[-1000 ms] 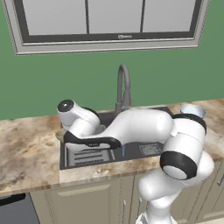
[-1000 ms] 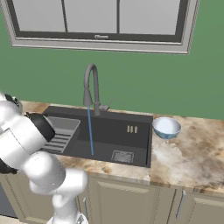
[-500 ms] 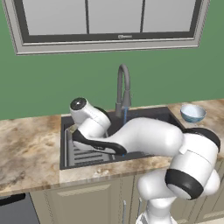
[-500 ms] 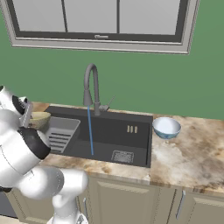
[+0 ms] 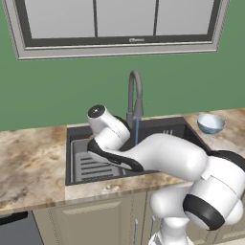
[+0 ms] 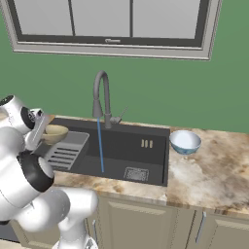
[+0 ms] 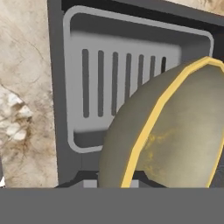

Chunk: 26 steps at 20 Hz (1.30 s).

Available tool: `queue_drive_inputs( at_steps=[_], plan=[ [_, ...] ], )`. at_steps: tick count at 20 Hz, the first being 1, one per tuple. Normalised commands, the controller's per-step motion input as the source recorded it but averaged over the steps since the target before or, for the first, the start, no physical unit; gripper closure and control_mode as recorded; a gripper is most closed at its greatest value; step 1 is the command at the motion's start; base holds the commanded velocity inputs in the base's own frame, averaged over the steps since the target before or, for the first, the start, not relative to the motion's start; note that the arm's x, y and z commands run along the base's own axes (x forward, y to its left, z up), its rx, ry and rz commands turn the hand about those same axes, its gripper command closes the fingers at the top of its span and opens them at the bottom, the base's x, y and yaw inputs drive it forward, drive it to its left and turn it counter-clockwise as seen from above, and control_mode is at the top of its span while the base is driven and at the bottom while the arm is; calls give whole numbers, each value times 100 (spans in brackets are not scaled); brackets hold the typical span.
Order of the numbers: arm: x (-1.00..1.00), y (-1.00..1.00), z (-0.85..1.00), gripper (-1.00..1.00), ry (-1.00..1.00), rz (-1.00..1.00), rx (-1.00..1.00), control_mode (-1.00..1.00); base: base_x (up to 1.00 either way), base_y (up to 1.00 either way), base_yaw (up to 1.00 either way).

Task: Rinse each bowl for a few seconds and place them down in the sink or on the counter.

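**Now the olive-gold bowl hangs over the rack, tap running**

Up top, the counter (image 6: 204, 180) stretches speckled and beige around the sink (image 6: 121, 168), that wide dark basin. Inside its left end lies the grey ribbed rack (image 6: 65, 151). At the back stands the curved faucet (image 6: 101, 97), and a thin blue stream of water (image 6: 100, 146) falls straight down into the basin beside the square drain (image 6: 136, 173). Over at the rack, the gripper (image 6: 43, 130) is clamped on the olive-gold bowl (image 6: 54, 133), holding it by the rim above the ribs, well left of the stream. Far right, the pale blue bowl (image 6: 185, 141) sits upright on the counter, just beside the sink's edge.
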Motion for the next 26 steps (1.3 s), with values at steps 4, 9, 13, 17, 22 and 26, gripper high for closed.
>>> queue_drive_inputs(
  at_steps=[4,9,13,17,22,26],
  plan=[
    [1,-37,2,100,0,-17,0,-100,0,0,0],
    [2,-33,2,100,0,-16,0,-100,0,0,0],
    [4,-30,0,100,-2,-14,-1,-100,0,0,0],
    [9,-26,0,100,-2,-13,-2,-100,0,0,0],
    [13,-26,0,100,0,-12,-2,-100,0,0,0],
    [13,-24,0,100,0,-9,-2,-100,0,0,0]
  ],
)
